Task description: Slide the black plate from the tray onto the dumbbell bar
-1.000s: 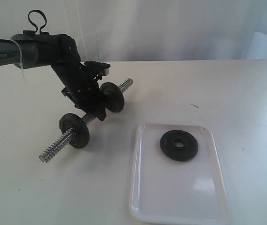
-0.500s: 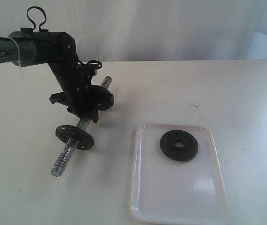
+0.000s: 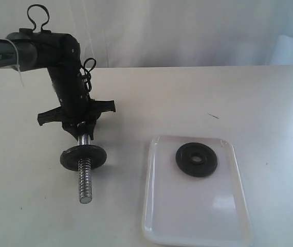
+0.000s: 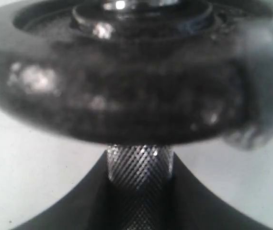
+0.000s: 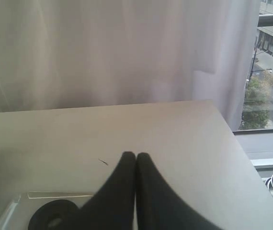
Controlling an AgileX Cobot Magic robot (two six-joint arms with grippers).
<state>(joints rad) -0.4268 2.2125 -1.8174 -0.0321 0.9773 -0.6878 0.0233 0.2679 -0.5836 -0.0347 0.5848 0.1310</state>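
White curtain (image 3: 187, 31) is seen behind a pale counter (image 3: 249, 103), on which the tray (image 3: 187, 216) lies toward 5 o'clock in the exterior view. The black plate (image 3: 196, 159) is found flat in the tray's 12 o'clock half, clear of the rim and touched by nothing. At 9 o'clock from the tray, the dumbbell bar (image 3: 86, 180) is pinched at its knurled middle by the left pincer (image 3: 84, 128), as is confirmed in the left wrist view. A disc (image 3: 84, 156) is already seated on the bar just beyond the grip, and the bare threaded end is pointed toward 6 o'clock. Whether its tip rests on the counter cannot be told. The right pincer (image 5: 136, 160) is shown only in its own wrist view, pressed together on nothing, with the plate and tray in sight beyond its tips. The plate is judged to be dense metal: heavy for its size, rigid, not fragile, and likely to skate on the glossy tray if nudged sideways. Since it lies flat, little edge is offered. A hold is probably best taken with one finger lowered into the central hole and the other outside the rim. A firm pinch is called for, as the weight would hang off-centre. The coarse thread is expected to snag the hole unless the plate is squared to the bar.
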